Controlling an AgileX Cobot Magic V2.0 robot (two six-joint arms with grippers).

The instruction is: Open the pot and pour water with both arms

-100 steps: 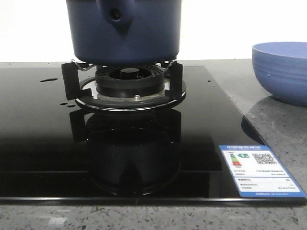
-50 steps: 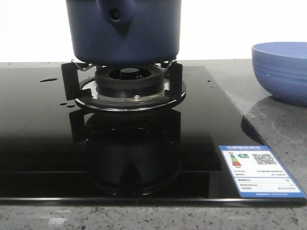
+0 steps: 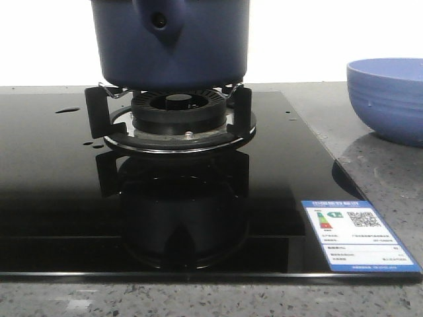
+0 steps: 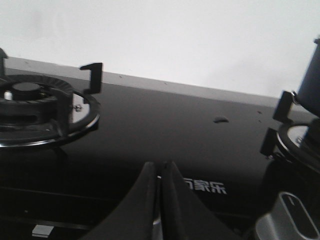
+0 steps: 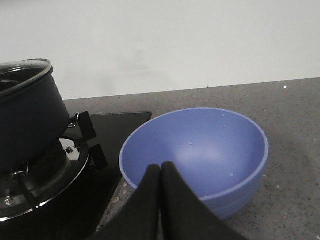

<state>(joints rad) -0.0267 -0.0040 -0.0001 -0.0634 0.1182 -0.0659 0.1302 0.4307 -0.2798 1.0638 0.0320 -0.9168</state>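
no visible change across front view frames, pot (image 3: 170, 41) on burner (image 3: 175, 112) same spot, nothing moved

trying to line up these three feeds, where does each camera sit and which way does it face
Front view: low, looking forward across the black cooktop at the pot on its burner; no arm shows.
Left wrist view: above the cooktop, facing an empty burner; shut left gripper shows.
Right wrist view: over the counter, facing the blue bowl; shut right gripper shows.
Shared: front and right wrist views both show pot and bowl.
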